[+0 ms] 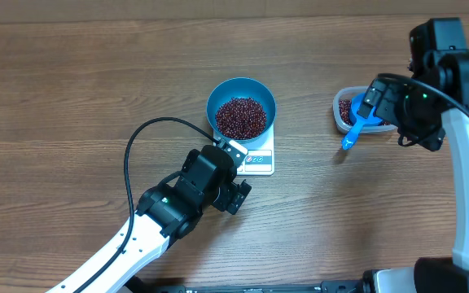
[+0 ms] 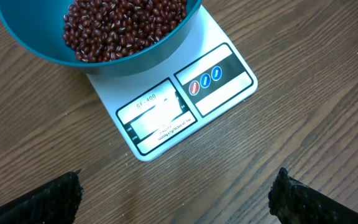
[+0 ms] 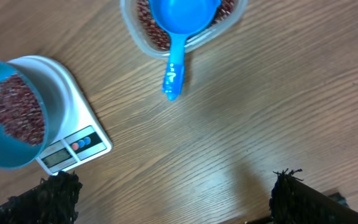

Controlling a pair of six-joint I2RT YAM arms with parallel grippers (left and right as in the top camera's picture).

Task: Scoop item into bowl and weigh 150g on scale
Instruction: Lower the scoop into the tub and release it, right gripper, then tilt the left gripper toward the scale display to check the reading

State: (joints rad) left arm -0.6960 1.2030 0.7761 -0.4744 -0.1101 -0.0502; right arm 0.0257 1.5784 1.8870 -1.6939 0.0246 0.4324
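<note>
Overhead: bowl (image 1: 241, 86) of beans (image 1: 241, 118) sits on the scale (image 1: 259, 159).
Empty and wide open, the left gripper (image 2: 176, 199) hovers just before the scale's front; the right gripper (image 3: 176, 196), equally spread, holds nothing near the tub (image 3: 132, 31); the scoop (image 3: 182, 18) lies in it, handle overhanging.

The bowl (image 2: 27, 37), filled with beans (image 2: 123, 28), is seen set on the scale (image 2: 221, 34), whose far part is covered by it. A display (image 2: 157, 118) and three round buttons (image 2: 205, 81) are shown along the near edge. The scale is carried by a wooden surface (image 2: 303, 62). The claw (image 2: 176, 193) is spread wide, its dark fingertips (image 2: 55, 199) kept short of the scale.
</note>
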